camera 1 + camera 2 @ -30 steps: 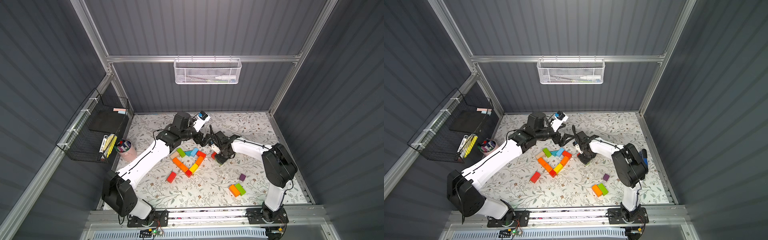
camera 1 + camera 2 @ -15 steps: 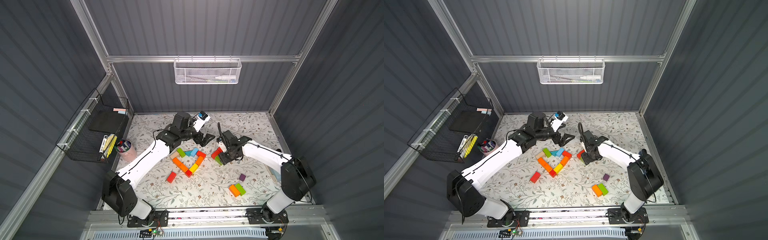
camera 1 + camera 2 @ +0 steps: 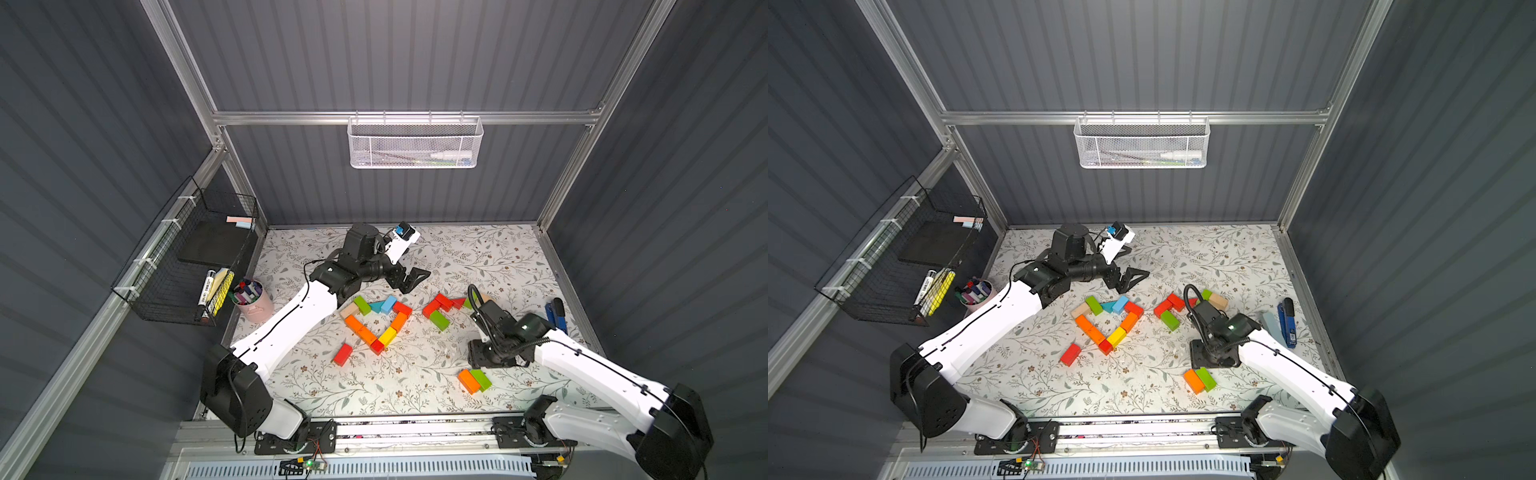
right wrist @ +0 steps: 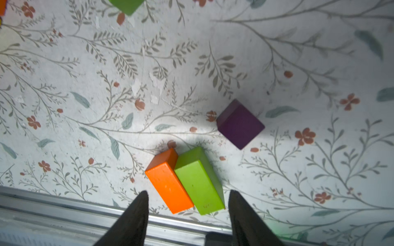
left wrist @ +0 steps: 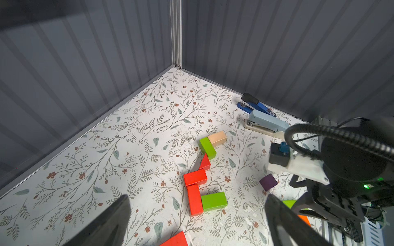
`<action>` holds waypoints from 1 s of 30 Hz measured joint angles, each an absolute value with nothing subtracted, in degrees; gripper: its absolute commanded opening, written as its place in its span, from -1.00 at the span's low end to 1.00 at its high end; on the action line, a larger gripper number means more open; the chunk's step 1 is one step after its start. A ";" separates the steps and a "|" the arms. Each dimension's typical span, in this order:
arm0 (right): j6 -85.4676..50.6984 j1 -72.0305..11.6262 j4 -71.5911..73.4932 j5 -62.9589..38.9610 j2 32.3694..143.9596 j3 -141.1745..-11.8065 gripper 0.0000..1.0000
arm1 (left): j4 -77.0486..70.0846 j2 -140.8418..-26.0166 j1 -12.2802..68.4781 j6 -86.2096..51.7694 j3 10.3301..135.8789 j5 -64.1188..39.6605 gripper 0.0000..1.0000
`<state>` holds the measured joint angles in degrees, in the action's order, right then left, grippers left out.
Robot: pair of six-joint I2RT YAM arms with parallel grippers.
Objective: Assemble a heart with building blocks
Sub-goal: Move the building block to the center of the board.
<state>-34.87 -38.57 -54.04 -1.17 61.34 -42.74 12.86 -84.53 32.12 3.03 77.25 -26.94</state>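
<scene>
Air alone fills the parted right gripper (image 4: 188, 191) near the orange brick (image 4: 168, 183); left gripper (image 3: 409, 276) gapes empty.

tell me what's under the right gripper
Below the open right gripper lie an orange brick and a green brick, side by side and touching, with a purple cube apart from them. In both top views the gripper hides the cube.

- The V of blocks (image 3: 360, 328) lies centrally, a lone brick (image 3: 343, 354) before it.
- A second cluster (image 3: 444, 302) lies to its right.
- Two bricks (image 3: 469, 381) (touching) lie before that.
</scene>
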 measured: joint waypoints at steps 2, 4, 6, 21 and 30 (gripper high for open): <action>-36.21 -40.01 -54.92 -1.87 60.10 -42.28 0.26 | 12.84 -84.55 32.12 3.03 77.23 -27.05 0.99; -37.08 -41.85 -54.89 -2.31 59.94 -42.11 0.24 | 12.86 -84.55 32.12 3.03 77.23 -27.05 0.98; -37.28 -44.18 -54.48 -2.61 60.66 -41.95 0.16 | 12.84 -84.55 32.12 3.03 77.23 -27.05 0.99; -40.16 -50.78 -51.11 -6.33 67.35 -40.01 0.05 | 12.86 -84.55 32.12 3.03 77.23 -27.20 0.98; -42.00 -50.81 -52.36 -7.66 67.92 -38.22 0.14 | 12.86 -84.60 32.12 3.03 77.23 -27.49 0.98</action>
